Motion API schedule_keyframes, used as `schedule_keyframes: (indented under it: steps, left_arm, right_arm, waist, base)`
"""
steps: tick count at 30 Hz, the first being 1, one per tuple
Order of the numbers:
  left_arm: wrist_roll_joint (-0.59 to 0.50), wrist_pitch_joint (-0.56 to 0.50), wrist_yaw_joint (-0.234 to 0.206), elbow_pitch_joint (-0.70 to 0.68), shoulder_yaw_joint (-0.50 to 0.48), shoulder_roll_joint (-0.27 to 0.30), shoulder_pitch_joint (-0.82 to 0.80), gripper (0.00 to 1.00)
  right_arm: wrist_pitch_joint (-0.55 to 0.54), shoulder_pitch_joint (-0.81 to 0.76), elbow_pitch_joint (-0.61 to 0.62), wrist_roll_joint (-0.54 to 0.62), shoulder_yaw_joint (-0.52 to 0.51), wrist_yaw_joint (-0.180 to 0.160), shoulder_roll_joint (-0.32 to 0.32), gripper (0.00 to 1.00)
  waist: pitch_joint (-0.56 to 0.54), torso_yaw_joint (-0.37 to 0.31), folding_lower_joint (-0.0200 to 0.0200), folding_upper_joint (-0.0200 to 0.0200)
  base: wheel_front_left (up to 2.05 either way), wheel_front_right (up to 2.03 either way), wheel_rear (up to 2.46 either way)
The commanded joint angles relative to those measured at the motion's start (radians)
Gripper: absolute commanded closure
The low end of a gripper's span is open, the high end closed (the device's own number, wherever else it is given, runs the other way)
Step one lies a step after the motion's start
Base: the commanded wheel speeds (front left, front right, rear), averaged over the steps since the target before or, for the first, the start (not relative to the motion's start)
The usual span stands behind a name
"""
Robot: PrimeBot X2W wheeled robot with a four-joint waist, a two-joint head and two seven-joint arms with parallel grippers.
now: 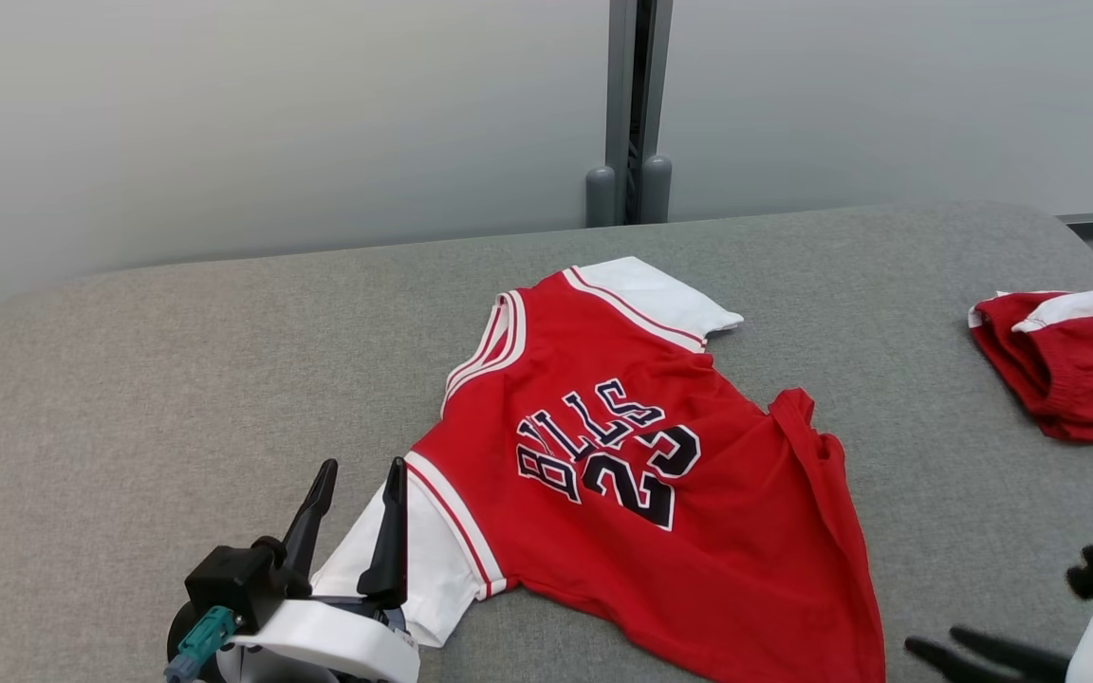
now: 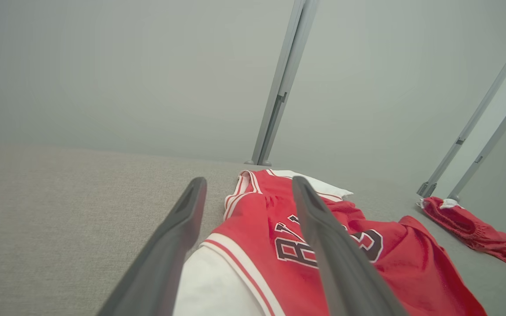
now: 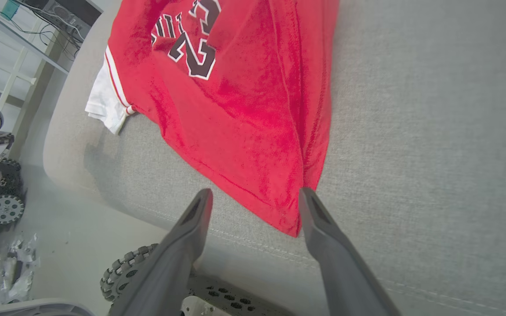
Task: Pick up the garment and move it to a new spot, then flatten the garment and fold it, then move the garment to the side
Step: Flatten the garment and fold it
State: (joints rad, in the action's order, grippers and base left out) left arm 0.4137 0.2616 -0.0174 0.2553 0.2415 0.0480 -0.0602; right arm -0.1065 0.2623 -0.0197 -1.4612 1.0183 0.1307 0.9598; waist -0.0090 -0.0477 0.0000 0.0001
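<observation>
- Garment (image 1: pixel 622 474): a red jersey with white sleeves, lying spread on the grey padded table (image 1: pixel 176 379), a little right of centre in the head view. The side with black lettering and the number 23 faces up.
- The collar points to the far left of the table. One white sleeve lies at the far side and the other at the near left. The hem reaches toward the table's front edge.
- The cloth isn't flat: a long fold runs down the jersey's right side, and that edge is doubled over on itself.
- Left gripper (image 1: pixel 362 465): at the lower left of the head view, fingers well apart and gripping nothing. Its right finger crosses the near white sleeve.
- In the left wrist view the sleeve and its red-striped trim lie between the two fingers. We cannot tell whether either finger touches the cloth.
- Right gripper (image 1: pixel 935 640): at the lower right of the head view, fingers pointing left, blurred there.
- In the right wrist view its fingers are spread wide and hold nothing. The jersey's hem corner lies between the tips, closer to the right-hand one. Contact cannot be judged.
- A second red garment (image 1: pixel 1068 370) with a white band lies bunched at the table's right edge, well apart from the jersey.
- Beyond the table: a pale wall with a grey post (image 1: pixel 630 114).
</observation>
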Motion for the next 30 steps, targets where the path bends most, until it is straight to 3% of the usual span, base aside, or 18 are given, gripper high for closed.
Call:
schedule_keyframes:
  steps: [1, 6, 8, 11, 15, 19, 25, 30]
  left_arm:
    - [0.000, 0.003, 0.006, 0.003, -0.002, 0.005, -0.009, 0.00]
    - [-0.002, 0.003, 0.007, 0.007, -0.001, 0.005, -0.013, 0.00]
    - [-0.004, 0.003, 0.006, 0.007, 0.000, 0.005, -0.016, 0.00]
    - [-0.014, 0.003, 0.006, -0.004, -0.002, 0.005, -0.020, 0.00]
    - [-0.020, 0.003, 0.006, -0.019, -0.003, 0.004, -0.021, 0.00]
    - [-0.024, 0.003, 0.008, -0.029, -0.007, 0.005, -0.014, 0.00]
    - [-0.032, 0.003, 0.010, -0.040, -0.010, 0.005, -0.010, 0.00]
    - [-0.040, 0.003, 0.008, -0.036, -0.007, 0.005, -0.005, 0.00]
  right_arm:
    - [0.021, 0.017, -0.031, 0.022, -0.026, 0.000, -0.005, 0.00]
    - [0.097, 0.066, -0.132, 0.093, -0.101, 0.000, -0.041, 0.00]
    - [0.142, 0.098, -0.170, 0.171, -0.129, 0.000, -0.065, 0.00]
    - [0.262, 0.141, -0.230, 0.265, -0.201, 0.000, -0.149, 0.00]
    - [0.348, 0.165, -0.284, 0.379, -0.256, 0.000, -0.216, 0.00]
    - [0.374, 0.168, -0.336, 0.523, -0.341, 0.000, -0.295, 0.00]
    - [0.374, 0.103, -0.320, 0.782, -0.550, 0.000, -0.434, 0.00]
    - [0.374, 0.032, -0.301, 0.905, -0.657, 0.000, -0.529, 0.00]
  waist:
    - [0.002, 0.006, 0.0000, -0.0001]
    - [0.004, 0.016, 0.0000, -0.0001]
    - [0.003, 0.022, 0.0000, -0.0001]
    - [-0.001, 0.029, 0.0000, -0.0001]
    - [0.000, 0.037, 0.0000, -0.0001]
    - [-0.001, 0.041, 0.0000, -0.0001]
    - [0.009, 0.046, 0.0000, -0.0001]
    - [0.014, 0.057, 0.0000, -0.0001]
  base:
    - [0.00, 0.00, 0.00]
    - [0.00, 0.00, 0.00]
    - [0.00, 0.00, 0.00]
    - [0.00, 0.00, 0.00]
    - [0.00, 0.00, 0.00]
    - [0.00, 0.00, 0.00]
    - [0.00, 0.00, 0.00]
    - [0.00, 0.00, 0.00]
